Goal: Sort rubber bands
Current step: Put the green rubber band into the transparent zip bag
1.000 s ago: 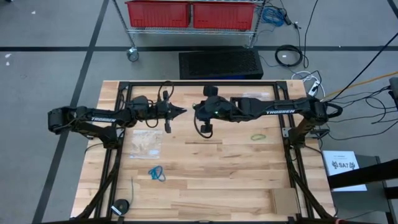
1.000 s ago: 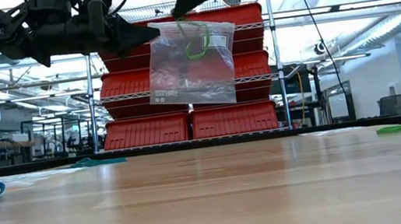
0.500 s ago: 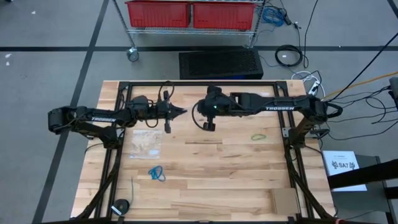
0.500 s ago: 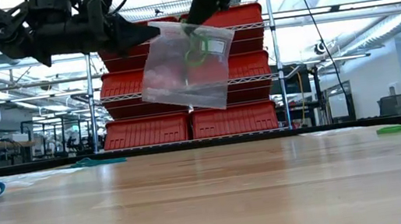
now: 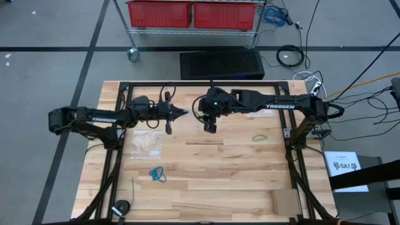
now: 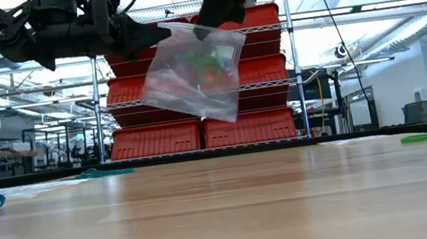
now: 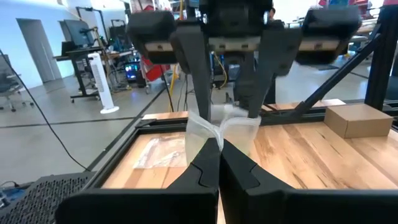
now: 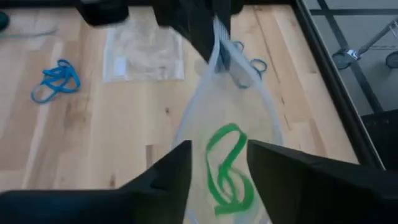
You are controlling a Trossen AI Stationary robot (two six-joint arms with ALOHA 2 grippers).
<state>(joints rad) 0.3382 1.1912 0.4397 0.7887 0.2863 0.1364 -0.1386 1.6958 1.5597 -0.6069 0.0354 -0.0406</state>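
Note:
A clear zip bag (image 6: pixel 191 76) hangs in the air over the table's far middle, tilted. My left gripper (image 6: pixel 158 33) is shut on its upper corner. A light green rubber band (image 8: pixel 227 169) lies inside the bag. Right over the bag's top stands my right gripper (image 8: pixel 217 177), open and pointing down, with the bag and the green band showing between its fingers. On the table lie a bright blue cluster of bands (image 5: pixel 157 174), a teal band (image 8: pixel 255 65) and one more green band (image 5: pixel 259 136). My left gripper pinches the bag's top corner (image 7: pixel 214 132) between its two shut fingers, coming level from the table's left. The plastic bunches at the fingertips. The bag hangs below, slanting, clear of the table. My right gripper stands at the bag's top edge; I cannot tell whether its fingers touch the plastic.
A second clear bag (image 5: pixel 147 144) lies flat on the wood left of the middle. A black cable with a round puck (image 5: pixel 122 206) is at the near left corner and a cardboard piece (image 5: pixel 287 201) at the near right. Red bins (image 6: pixel 199 134) stand beyond the far edge.
My right gripper has come down a little, turned at the wrist and opened. The green band that hung from its fingers at the bag's mouth now lies lower, inside the bag. The bag has tipped, its lower end swinging left.

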